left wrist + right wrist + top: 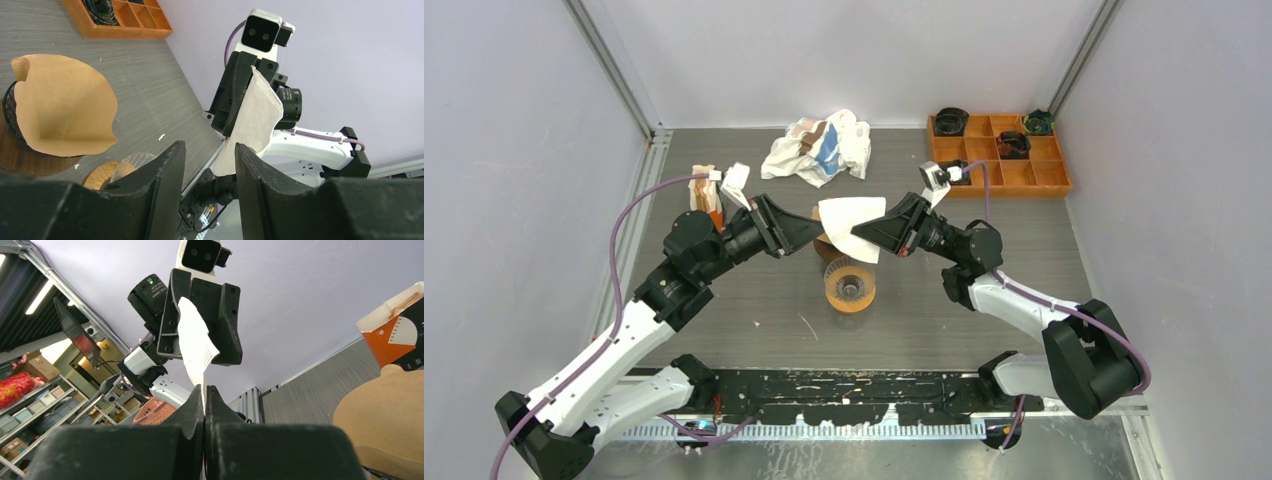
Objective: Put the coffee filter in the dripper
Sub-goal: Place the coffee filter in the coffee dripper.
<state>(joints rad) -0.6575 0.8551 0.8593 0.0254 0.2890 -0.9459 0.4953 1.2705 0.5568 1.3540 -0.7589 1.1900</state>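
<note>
Filter: white, folded flat, up in the air between the two arms, not in any holder yet.
Right gripper: fingers pressed together on one corner of the paper, so it carries the whole sheet (a firm pinch, going by its wrist view).
Left gripper: fingers spread, nose to nose with the right one and straddling the sheet's far edge. Whether a pad touches the paper, I cannot tell.
Dripper: amber-ringed, on the table, mouth up and empty.
Brown filter: sits in a second holder of black wire, just behind the amber one (not our target, I judge).
Way to go: the Dripper lies below the held sheet and a little toward the arm bases, so the move reads as down and back.
Long axis: the sheet runs across the table, from the right fingertips toward the left.
Nearer arm: about even, but the right has the hold.
Judgement: a flat sheet will not seat, so the spread left fingers look placed to help open it into a cone first.
</note>
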